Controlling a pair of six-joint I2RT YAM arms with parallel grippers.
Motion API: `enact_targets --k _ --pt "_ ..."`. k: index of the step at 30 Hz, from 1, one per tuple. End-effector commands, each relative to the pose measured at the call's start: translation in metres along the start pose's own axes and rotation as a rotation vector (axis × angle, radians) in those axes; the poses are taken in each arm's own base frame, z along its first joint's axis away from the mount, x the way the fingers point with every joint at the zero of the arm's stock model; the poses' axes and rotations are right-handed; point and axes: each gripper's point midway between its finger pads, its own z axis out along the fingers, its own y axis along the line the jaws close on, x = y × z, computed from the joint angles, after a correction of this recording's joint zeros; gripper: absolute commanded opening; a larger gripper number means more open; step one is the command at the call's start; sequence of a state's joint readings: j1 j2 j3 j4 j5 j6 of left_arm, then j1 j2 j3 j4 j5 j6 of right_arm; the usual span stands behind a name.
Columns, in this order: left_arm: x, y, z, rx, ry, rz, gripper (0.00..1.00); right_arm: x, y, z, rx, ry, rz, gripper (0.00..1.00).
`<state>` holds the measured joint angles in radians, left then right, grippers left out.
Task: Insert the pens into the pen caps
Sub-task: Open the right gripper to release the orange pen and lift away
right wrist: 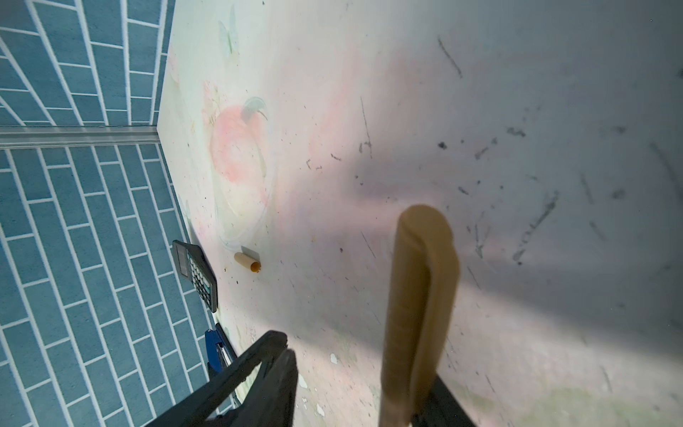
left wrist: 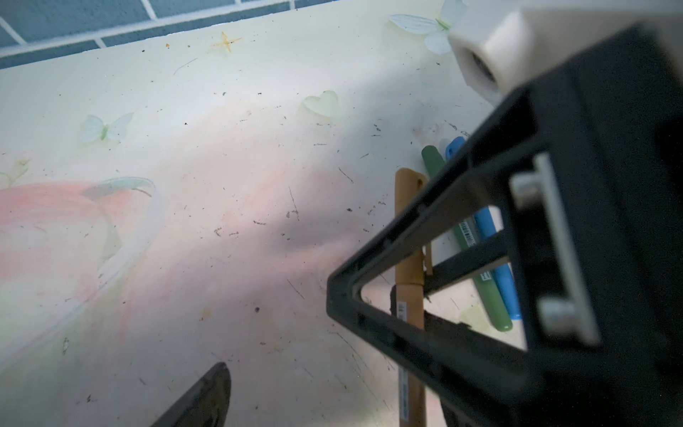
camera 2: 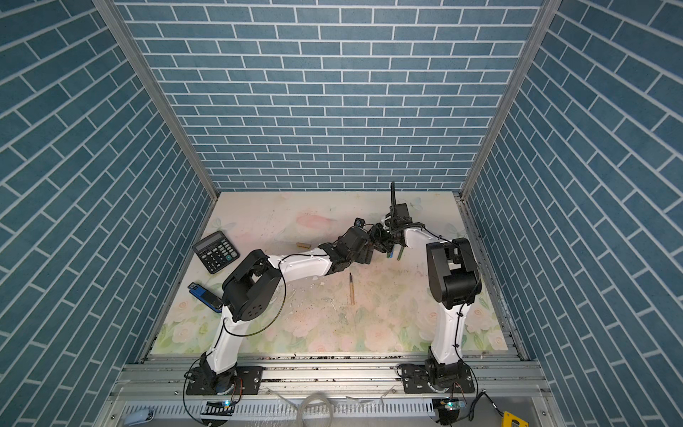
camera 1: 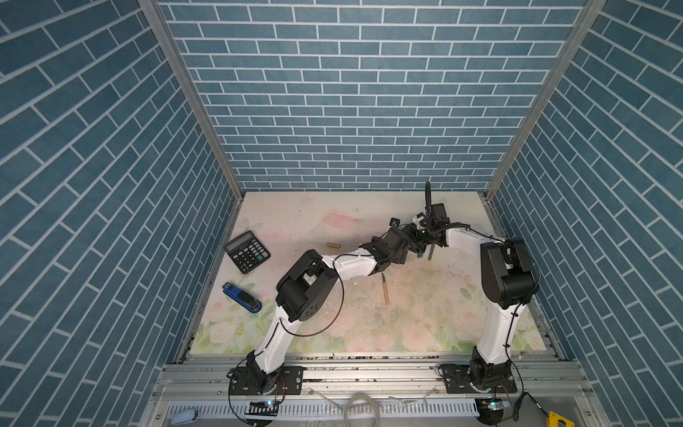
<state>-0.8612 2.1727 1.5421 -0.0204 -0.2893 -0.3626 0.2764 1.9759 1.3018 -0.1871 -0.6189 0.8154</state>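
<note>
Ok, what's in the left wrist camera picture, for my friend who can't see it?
Close up, a tan-gold pen with its matching cap on appears gripped by the black frame of the right tool. Past it, a green pen and a blue pen lie side by side on the scuffed, flower-printed table.
</note>
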Motion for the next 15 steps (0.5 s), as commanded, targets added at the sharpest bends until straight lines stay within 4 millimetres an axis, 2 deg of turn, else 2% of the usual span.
enact_targets --k 1,8,15 --pt "-0.005 0.0 0.003 -0.025 -0.015 -0.018 0.88 -0.002 0.014 -0.012 -0.04 -0.018 -0.003 0.49" --pt "0.007 -0.003 0.013 -0.01 0.008 -0.015 0.89 0.001 0.008 -0.01 -0.039 -0.005 0.01 0.48" --pt "0.012 -0.011 -0.002 0.088 0.027 0.014 0.9 -0.006 0.003 -0.011 -0.036 -0.017 0.016 0.48"
